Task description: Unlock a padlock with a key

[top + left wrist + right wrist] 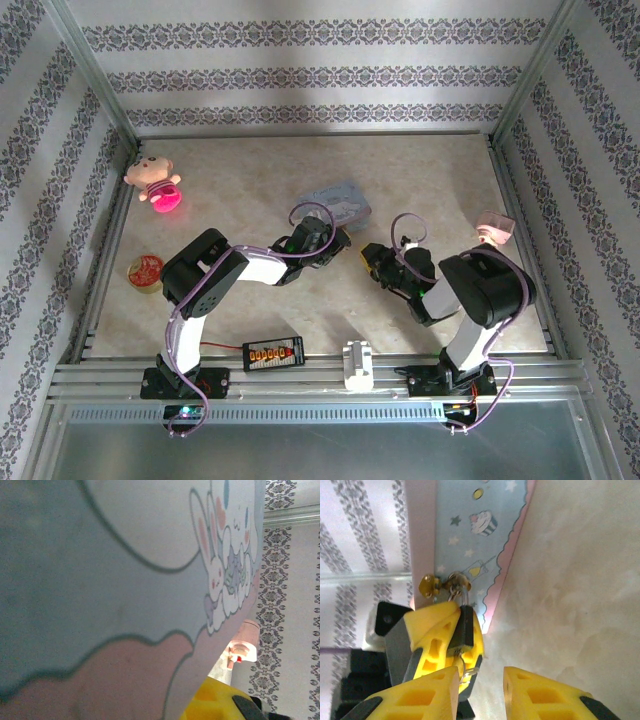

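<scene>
Tin (pixel 470 540) front carries padlock (pixel 465 628), seemingly — doll (pixel 155 180) far left.

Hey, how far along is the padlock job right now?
Done: the left gripper is clamped on the padlock, steadying it where it hangs from the hasp on the tin. In hand: the right gripper is close by, open and empty. Left: the shackle runs through the hasp and looks closed, so turning the key and freeing the lock is not done.
</scene>
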